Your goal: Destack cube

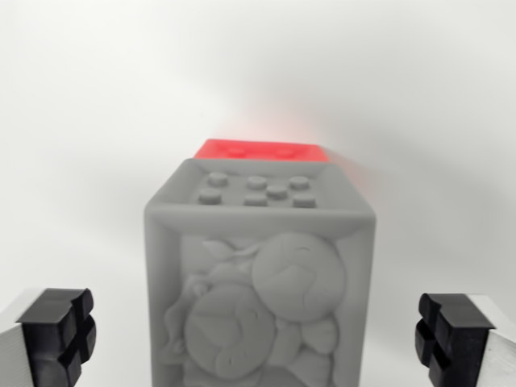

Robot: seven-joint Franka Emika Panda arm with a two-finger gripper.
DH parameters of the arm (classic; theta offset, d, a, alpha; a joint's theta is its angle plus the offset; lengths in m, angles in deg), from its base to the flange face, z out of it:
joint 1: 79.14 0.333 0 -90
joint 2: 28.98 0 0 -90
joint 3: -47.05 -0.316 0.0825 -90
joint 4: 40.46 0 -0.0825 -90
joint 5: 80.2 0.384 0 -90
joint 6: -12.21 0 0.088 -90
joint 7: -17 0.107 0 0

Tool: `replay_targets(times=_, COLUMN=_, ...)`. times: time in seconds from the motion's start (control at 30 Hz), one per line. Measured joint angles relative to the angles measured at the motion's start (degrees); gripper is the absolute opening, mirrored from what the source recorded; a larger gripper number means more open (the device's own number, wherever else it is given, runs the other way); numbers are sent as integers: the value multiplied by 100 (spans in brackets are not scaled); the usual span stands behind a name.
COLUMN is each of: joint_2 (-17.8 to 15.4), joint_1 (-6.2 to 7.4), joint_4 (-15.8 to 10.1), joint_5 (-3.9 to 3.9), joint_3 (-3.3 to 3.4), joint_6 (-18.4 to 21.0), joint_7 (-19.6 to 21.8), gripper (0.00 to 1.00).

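White surface (97,121) fills the background of the wrist view, plain and matte. Cannot tell where floor ends and backdrop begins; the two blend into one pale field. Brightest toward the wrist view's left and along the top. Soft grey shading spreads across the wrist view's right, edges diffuse. A faint pink-red tint lies on the white near the upper centre, strongest a little right of centre, fading outward into the grey. Out of focus at the far part
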Motion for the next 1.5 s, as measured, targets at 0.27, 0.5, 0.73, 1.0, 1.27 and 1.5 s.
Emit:
replay_targets(times=0.27, joint_2=311, joint_1=35, joint_4=25, joint_5=-108, joint_3=58, joint_6=-296, joint_7=80, gripper=100)
replay_targets(times=0.5, joint_2=460, joint_1=77, joint_4=45, joint_5=-136, joint_3=106, joint_6=-422, joint_7=104, gripper=100)
replay_targets(times=0.73, joint_2=474, joint_1=87, joint_4=49, joint_5=-136, joint_3=116, joint_6=-437, joint_7=105, gripper=0)
replay_targets(times=1.0, joint_2=474, joint_1=87, joint_4=50, joint_5=-136, joint_3=116, joint_6=-437, joint_7=106, gripper=0)
replay_targets(times=1.27, joint_2=474, joint_1=88, joint_4=50, joint_5=-136, joint_3=116, joint_6=-437, joint_7=106, gripper=0)
replay_targets(times=1.5, joint_2=474, joint_1=88, joint_4=50, joint_5=-136, joint_3=116, joint_6=-437, joint_7=106, gripper=0)
